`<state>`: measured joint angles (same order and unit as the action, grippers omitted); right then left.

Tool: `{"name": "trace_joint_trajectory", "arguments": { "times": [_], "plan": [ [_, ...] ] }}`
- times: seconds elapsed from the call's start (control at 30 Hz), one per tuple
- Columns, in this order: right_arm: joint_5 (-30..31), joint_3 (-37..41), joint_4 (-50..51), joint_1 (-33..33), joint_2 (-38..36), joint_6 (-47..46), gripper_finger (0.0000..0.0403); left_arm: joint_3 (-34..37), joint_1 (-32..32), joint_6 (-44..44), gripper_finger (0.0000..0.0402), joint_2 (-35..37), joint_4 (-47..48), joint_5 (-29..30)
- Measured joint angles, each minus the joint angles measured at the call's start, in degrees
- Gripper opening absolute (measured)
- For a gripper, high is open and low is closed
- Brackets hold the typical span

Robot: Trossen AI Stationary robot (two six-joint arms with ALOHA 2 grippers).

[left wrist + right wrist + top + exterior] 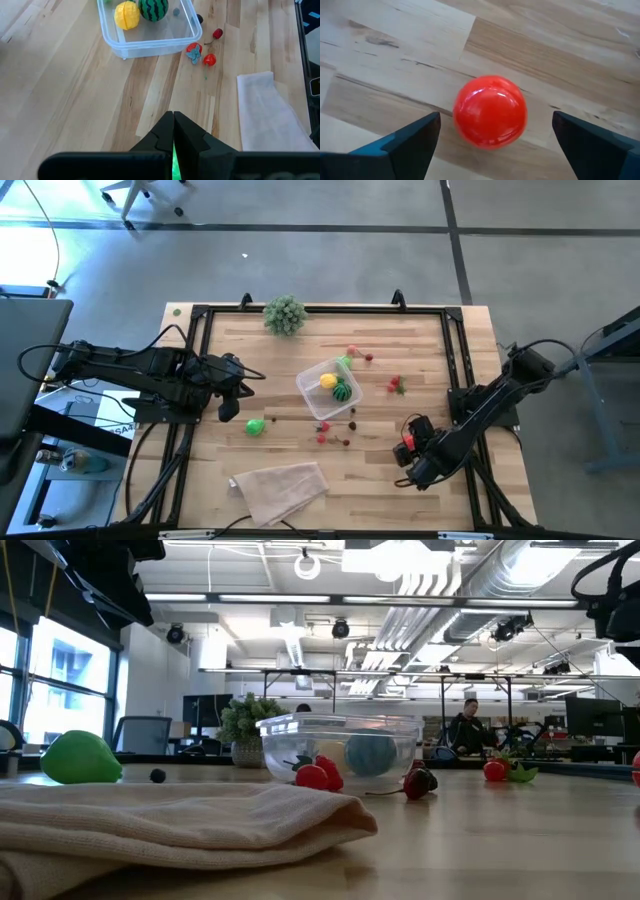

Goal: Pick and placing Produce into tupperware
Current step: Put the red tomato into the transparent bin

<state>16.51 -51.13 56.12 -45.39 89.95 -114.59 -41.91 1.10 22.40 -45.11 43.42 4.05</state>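
I have the right gripper [490, 145] low over the pale wooden worktop [280, 360] with its fingers spread wide, and the glossy round red toy fruit [490, 111] sits between them, a little ahead of the tips, untouched. Being round, it has no long axis to line up on. The clear square plastic tupperware [328, 388] lies well apart from these fingers, nearer the left gripper [173, 131], whose fingers are pressed together.
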Motion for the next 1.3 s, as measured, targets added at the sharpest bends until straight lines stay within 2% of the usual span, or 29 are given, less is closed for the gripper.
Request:
{"name": "trace_joint_trajectory", "arguments": {
  "times": [0.17,0.77,1.3],
  "plan": [
    [1.3,0.0,-0.9,0.1,1.2,0.0,0.0376,0.0,0.0,0.0,0.0001,0.0,0.0,0.0],
    [-0.6,0.0,-4.8,1.9,4.9,1.3,0.0375,0.0,0.0,0.0,0.0001,0.0,0.0,0.0],
    [-0.5,0.0,-4.1,1.9,5.0,0.0,0.0315,0.0,0.0,0.0,0.0001,0.0,0.0,0.0]
  ]
}}
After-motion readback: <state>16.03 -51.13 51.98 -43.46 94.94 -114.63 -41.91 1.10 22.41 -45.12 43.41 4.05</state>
